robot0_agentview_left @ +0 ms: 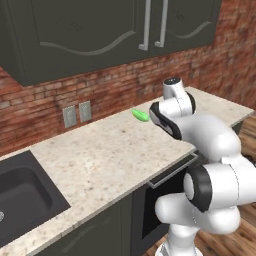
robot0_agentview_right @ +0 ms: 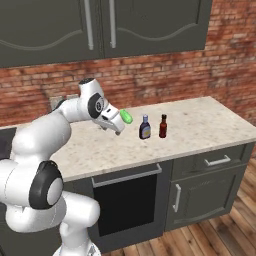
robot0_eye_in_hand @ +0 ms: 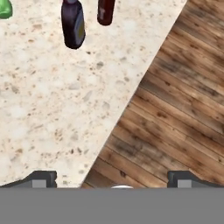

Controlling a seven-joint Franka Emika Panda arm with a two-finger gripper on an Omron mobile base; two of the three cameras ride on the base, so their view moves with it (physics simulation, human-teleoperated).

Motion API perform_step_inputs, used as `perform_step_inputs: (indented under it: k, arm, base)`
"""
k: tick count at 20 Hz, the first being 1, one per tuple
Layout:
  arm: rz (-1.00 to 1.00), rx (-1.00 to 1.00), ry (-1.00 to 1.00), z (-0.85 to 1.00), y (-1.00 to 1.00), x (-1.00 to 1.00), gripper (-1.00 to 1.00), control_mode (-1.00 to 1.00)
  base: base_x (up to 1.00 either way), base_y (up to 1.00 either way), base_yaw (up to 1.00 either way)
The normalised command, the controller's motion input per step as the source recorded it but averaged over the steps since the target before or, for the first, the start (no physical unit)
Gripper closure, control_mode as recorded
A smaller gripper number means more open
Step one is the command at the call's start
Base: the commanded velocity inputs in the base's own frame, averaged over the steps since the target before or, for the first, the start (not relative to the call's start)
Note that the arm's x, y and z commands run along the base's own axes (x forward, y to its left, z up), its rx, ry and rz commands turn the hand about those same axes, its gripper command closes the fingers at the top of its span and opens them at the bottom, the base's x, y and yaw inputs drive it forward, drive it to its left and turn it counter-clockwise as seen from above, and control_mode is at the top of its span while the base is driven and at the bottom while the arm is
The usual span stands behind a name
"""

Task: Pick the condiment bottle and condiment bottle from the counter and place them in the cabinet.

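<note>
While the gripper [robot0_eye_in_hand: 112,177] hangs above the counter [robot0_agentview_right: 200,125] near its front edge, jaws spread wide and empty, neither bottle is yet reached. Both stand on the counter just beside each other, under the closed cabinet [robot0_agentview_right: 150,25]: the blue bottle [robot0_agentview_right: 145,127] nearer the arm, the red bottle [robot0_agentview_right: 163,126] to its right. Each is upright, long axis vertical, cap up. Judgement: take the blue one first, approach from the side at mid-body, jaws straddling it, keeping clear of the red neighbour so it isn't toppled. A green object [robot0_agentview_right: 126,116] lies behind the wrist; leave it alone.
</note>
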Motion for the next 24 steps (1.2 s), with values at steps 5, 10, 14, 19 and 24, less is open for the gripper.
perform_step_inputs:
  k: [5, 10, 14, 19, 24]
  arm:
    - [-0.1, 0.0, 0.0, -0.18, -0.22, 0.39, -1.0, -1.0]
    - [-0.09, 0.0, 0.0, -0.18, -0.24, 0.38, -1.0, -1.0]
    - [-0.09, 0.0, 0.0, -0.18, -0.25, 0.39, -1.0, -1.0]
    - [-0.09, 0.0, 0.0, -0.19, -0.16, 0.43, -1.0, -1.0]
    - [-0.07, 0.0, 0.0, -0.19, -0.07, 0.45, -1.0, -1.0]
  base:
    - [0.0, 0.0, 0.0]
    - [0.0, 0.0, 0.0]
    - [0.0, 0.0, 0.0]
    - [0.0, 0.0, 0.0]
    - [0.0, 0.0, 0.0]
